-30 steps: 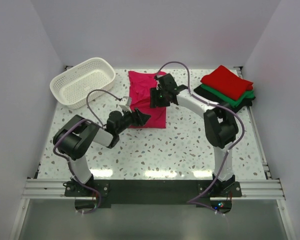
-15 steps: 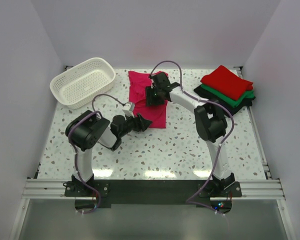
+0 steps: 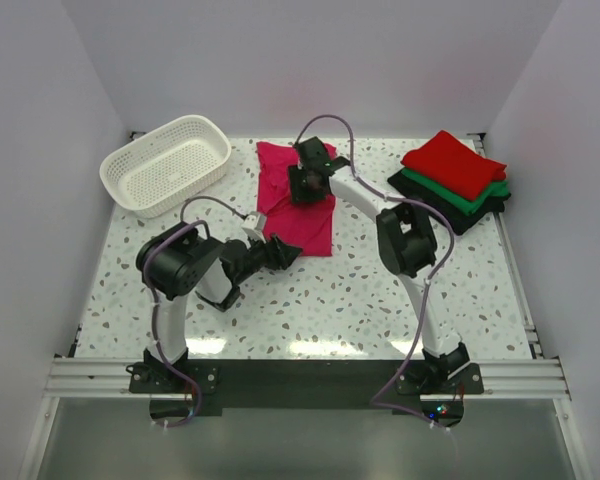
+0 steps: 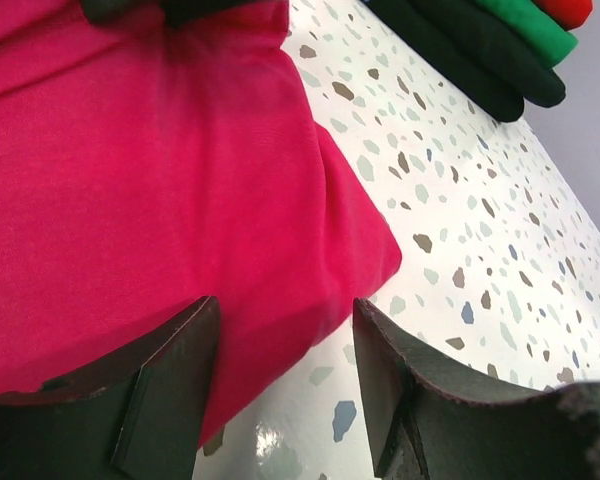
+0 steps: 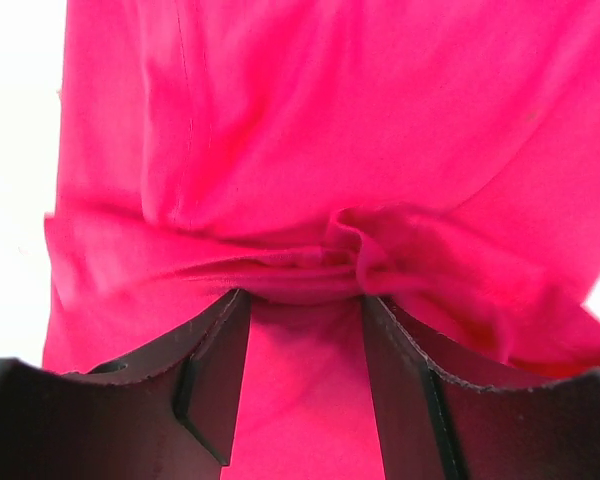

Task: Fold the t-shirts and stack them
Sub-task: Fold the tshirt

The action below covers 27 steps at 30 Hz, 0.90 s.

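Observation:
The magenta-pink t-shirt (image 3: 312, 225) lies partly folded at the table's middle back. My right gripper (image 3: 303, 186) is open and pressed down on its middle; in the right wrist view a ridge of cloth (image 5: 310, 265) bunches across the fingertips of the gripper (image 5: 305, 300). My left gripper (image 3: 286, 250) is open at the shirt's near edge; in the left wrist view the gripper (image 4: 285, 335) straddles the edge of the shirt (image 4: 160, 180). The folded red shirt (image 3: 453, 163) sits on the green one (image 3: 475, 198) and the black one (image 3: 483, 212) at the right back.
A white lattice basket (image 3: 166, 164) stands at the back left. White walls close in the table on three sides. The stack's black shirt (image 4: 460, 60) and green shirt (image 4: 525, 20) show at the top right of the left wrist view.
My right gripper has slid back and slightly left across the pink shirt, pushing cloth ahead of it. My left gripper has shifted slightly nearer at the shirt's near edge.

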Each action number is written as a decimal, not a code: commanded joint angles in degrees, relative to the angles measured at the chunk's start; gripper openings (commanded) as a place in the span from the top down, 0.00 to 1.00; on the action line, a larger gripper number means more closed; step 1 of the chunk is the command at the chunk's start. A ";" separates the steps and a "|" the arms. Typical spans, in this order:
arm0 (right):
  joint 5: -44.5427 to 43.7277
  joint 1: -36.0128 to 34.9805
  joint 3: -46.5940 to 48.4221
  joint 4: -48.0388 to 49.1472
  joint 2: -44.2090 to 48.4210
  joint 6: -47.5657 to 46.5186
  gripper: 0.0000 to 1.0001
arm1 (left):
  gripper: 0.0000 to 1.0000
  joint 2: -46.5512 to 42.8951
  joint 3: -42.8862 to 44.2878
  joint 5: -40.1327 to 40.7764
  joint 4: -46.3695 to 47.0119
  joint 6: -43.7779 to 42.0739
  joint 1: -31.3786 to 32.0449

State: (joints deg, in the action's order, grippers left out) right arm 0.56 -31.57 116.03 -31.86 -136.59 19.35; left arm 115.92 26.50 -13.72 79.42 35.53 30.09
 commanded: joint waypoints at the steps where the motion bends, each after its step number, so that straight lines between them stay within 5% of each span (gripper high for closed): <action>1: -7.49 0.02 7.53 -0.13 -1.47 -0.11 0.48 | 0.40 2.38 -3.90 0.00 2.31 0.77 1.29; 9: -9.87 0.63 14.50 -0.75 0.00 -0.28 0.46 | 0.40 0.54 -6.81 -0.08 3.20 0.77 2.08; 20: -1.97 -0.24 -17.55 6.70 22.94 -2.39 0.44 | 0.39 -10.18 -6.29 2.02 -5.23 -1.86 4.10; 27: 1.46 -4.46 -20.14 6.81 21.47 -2.57 0.44 | 0.39 -12.91 -4.62 3.69 -5.76 -3.36 5.77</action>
State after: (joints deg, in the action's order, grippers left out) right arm -1.54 -34.28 96.12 -27.18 -113.62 17.72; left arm 105.47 20.73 -11.94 73.36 35.07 34.59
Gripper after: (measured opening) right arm 0.560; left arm 0.609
